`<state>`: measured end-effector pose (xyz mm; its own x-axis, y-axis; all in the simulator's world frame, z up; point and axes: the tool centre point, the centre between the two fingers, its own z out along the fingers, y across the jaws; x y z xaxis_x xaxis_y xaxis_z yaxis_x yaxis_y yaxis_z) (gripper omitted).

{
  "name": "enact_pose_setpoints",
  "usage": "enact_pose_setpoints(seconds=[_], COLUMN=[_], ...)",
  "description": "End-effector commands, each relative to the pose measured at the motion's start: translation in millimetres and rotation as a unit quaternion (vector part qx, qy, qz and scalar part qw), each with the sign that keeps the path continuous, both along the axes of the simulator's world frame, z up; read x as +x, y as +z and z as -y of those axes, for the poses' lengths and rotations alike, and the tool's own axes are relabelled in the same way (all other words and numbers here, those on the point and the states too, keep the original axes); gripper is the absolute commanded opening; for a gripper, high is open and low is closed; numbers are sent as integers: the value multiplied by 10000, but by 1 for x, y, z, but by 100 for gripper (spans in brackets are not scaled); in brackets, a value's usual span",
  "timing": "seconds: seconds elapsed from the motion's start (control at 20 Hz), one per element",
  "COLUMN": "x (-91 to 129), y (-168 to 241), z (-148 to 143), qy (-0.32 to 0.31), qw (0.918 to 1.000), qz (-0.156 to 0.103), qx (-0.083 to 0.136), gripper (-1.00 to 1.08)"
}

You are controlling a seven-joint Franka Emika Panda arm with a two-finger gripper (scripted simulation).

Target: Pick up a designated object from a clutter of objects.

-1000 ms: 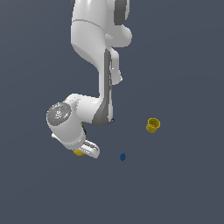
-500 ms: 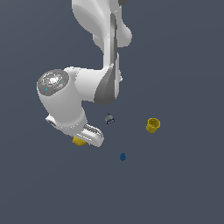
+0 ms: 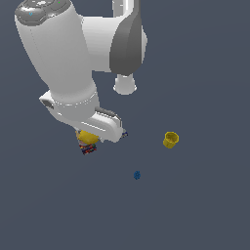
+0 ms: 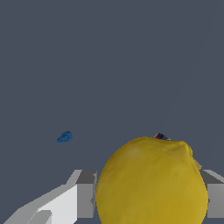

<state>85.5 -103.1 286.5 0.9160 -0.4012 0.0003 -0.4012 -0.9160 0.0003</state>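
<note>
My gripper (image 3: 89,141) is shut on the yellow lemon (image 3: 87,137) and holds it off the floor. In the wrist view the lemon (image 4: 151,183) fills the space between my two grey fingers (image 4: 85,193). A corner of the multicoloured box (image 4: 160,136) peeks out from behind the lemon. In the exterior view the box (image 3: 89,149) shows just below the lemon. The arm's large white hand covers most of the lemon there.
A yellow hollow cup (image 3: 170,140) lies on the floor at the exterior view's right. A tiny blue knobbly piece (image 3: 137,175) lies below it; it also shows in the wrist view (image 4: 64,137). A tiny grey-blue item (image 3: 125,133) peeks out beside the hand.
The arm has risen and come closer to the exterior camera, carrying the lemon upward. The cup and the blue piece have not moved.
</note>
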Motion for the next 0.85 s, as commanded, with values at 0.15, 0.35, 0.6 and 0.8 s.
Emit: enact_pose_setpoints(seconds=[0.15,0.35,0.6,0.8], x=[-4,-5,-5,-4], y=[52,77,94,98], z=[-10,-16,-19,-20], qy=[-2,1,1,1], qw=[10000,10000,10000,10000], qz=[-2,-1,-1,-1], qx=[-2,-1,-1,-1], gripper=[-100,-100,-100,-100])
